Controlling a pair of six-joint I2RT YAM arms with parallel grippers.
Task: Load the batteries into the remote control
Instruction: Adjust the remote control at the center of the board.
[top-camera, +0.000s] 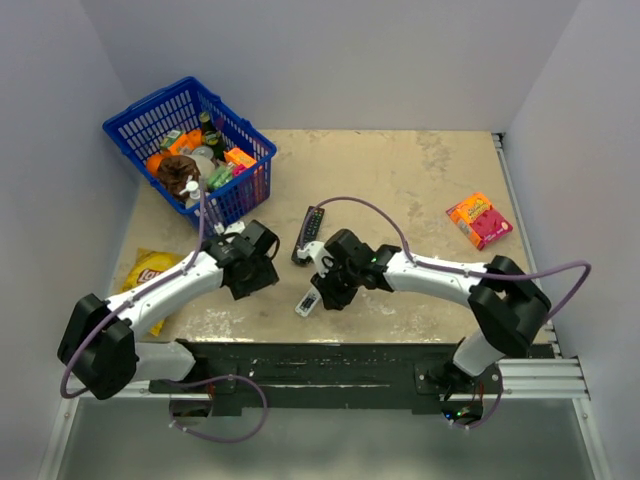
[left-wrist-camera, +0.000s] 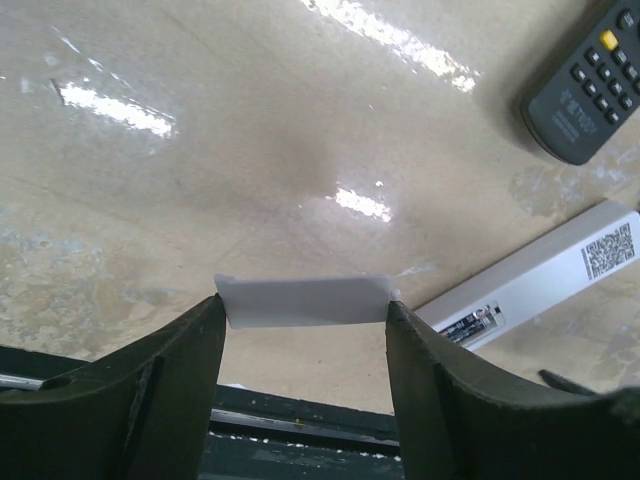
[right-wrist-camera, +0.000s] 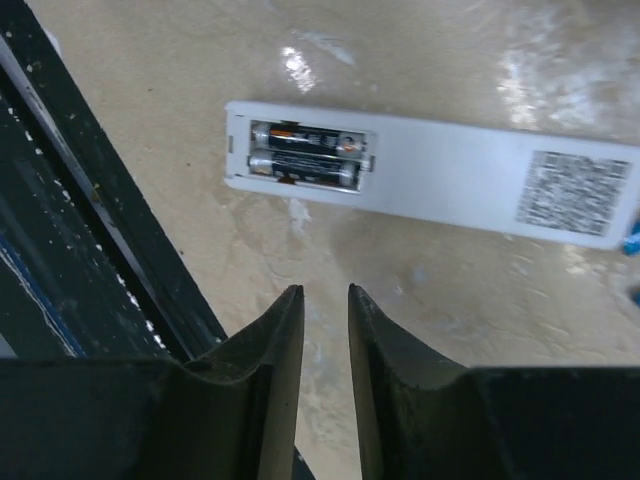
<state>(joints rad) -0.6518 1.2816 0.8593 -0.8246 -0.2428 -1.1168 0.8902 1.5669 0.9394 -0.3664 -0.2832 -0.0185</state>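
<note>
The remote control (right-wrist-camera: 430, 180) lay face-down on the surface (right-wrist-camera: 420, 290), two batteries (right-wrist-camera: 305, 157) already seated. Left hand (left-wrist-camera: 305, 310) pinched the white cover (left-wrist-camera: 305, 301); right hand (right-wrist-camera: 325, 300) hovered nearly closed, empty. Refitting that cover looked next.

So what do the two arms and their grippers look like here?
Both arms have white link shells with bulky black joints and black bases. A lilac cable loops along each, left arm and right arm. The left gripper and right gripper have dark, matte, tapered fingers.
</note>
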